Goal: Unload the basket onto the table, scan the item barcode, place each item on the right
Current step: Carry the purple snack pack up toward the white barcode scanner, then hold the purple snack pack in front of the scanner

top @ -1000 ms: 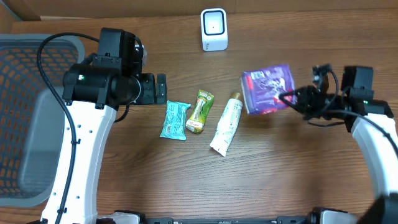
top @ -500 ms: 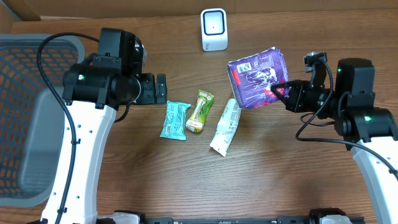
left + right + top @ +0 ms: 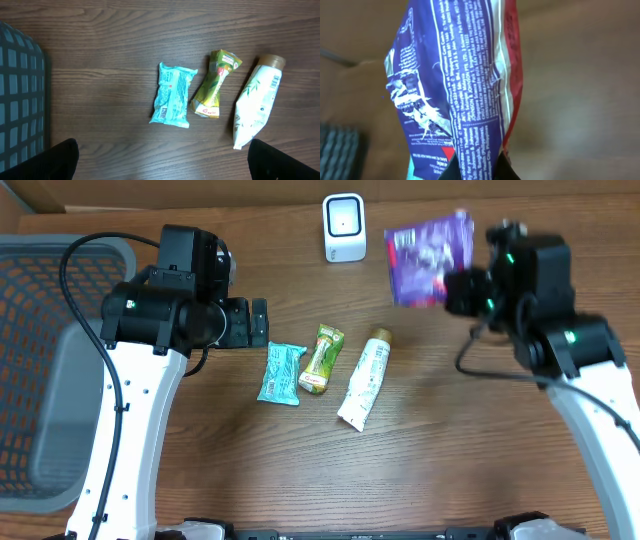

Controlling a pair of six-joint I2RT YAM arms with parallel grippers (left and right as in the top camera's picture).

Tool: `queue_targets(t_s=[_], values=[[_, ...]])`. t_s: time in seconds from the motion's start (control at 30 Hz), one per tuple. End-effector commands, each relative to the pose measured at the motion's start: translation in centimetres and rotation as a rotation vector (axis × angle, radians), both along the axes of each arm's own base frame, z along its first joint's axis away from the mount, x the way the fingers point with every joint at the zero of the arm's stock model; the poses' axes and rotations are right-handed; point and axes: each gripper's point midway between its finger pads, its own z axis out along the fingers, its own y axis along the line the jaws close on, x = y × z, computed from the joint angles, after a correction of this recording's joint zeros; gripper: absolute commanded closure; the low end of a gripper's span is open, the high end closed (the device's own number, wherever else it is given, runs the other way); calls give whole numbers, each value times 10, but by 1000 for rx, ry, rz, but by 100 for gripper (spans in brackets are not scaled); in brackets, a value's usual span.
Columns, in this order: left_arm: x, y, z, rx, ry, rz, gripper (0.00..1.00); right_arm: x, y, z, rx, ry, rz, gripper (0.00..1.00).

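Left fingers (image 3: 55,160) spread wide; right arm (image 3: 565,345) high, right fingers (image 3: 495,170) pinched shut.

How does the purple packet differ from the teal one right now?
The purple packet is held up beside the white scanner; the teal packet lies flat on the table. The purple packet looks larger than the teal packet. Both are printed wrappers.

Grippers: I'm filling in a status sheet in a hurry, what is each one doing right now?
Left gripper: open, holding nothing.
Right gripper: closed on the purple packet.
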Motion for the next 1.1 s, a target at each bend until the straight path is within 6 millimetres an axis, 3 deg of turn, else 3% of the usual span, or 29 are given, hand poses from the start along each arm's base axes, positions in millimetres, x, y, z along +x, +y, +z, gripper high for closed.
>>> queue_targets(t_s=[0.0,0.1,0.2,0.43,0.67,0.83,1.07], values=[[2,-1,-1,3,0,-16,0,35,-5,38,-153,-124,-149,96],[2,-1,-1,3,0,-16,1,62,3,43,-299,-178,-211,96],[2,-1,-1,3,0,-16,1,88,17,32,-515,-241,-250,96],[2,-1,-1,3,0,-16,0,128,47,8,-944,-352,-301,96],[2,-1,-1,3,0,-16,0,154,70,-45,-1340,-286,9,96],[2,-1,-1,3,1,-16,1,162,80,-69,-1447,-265,131,96],[2,-1,-1,3,1,-16,1,170,91,-65,-1406,-333,136,96]])
